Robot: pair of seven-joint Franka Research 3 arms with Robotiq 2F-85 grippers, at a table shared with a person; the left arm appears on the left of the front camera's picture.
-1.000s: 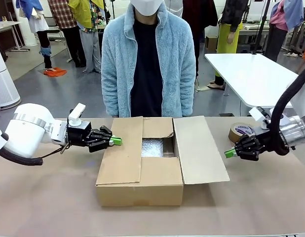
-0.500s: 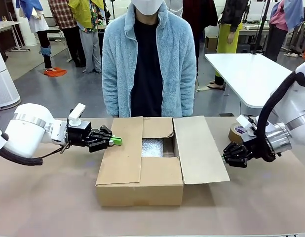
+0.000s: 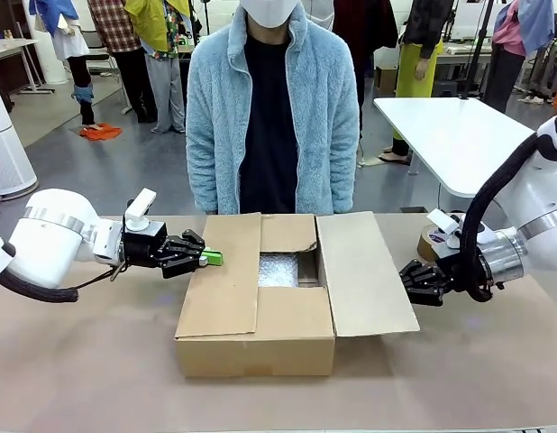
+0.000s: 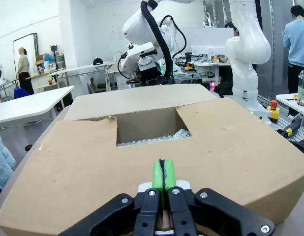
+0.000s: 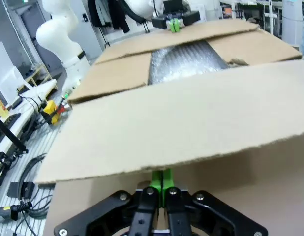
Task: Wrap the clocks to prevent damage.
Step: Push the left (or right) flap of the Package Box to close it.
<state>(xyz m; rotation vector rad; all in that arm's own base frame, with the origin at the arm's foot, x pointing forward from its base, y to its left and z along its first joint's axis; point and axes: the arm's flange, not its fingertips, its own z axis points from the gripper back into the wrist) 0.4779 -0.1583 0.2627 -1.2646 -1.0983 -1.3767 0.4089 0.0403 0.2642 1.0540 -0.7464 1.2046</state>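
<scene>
Your table (image 3: pixel 80 370) carries the cardboard box (image 3: pixel 256 347) at its middle, with the top only partly closed. The left flap (image 3: pixel 226 271) lies nearly flat and the right flap (image 3: pixel 364 271) slopes outward. Through the gap between them you see the clocks (image 3: pixel 278 270), a whitish bubble-wrap bundle lying inside the box. The wrapping looks done, and so does the packing. I judge that what is left is folding the side flaps shut and taping them. The tape roll (image 3: pixel 429 242) lies on the table just behind your right arm. Your left gripper (image 3: pixel 212 258) has its pads clenched on nothing at the left flap. Your right gripper (image 3: pixel 410 276), likewise pinched empty, sits under the right flap's outer edge.
</scene>
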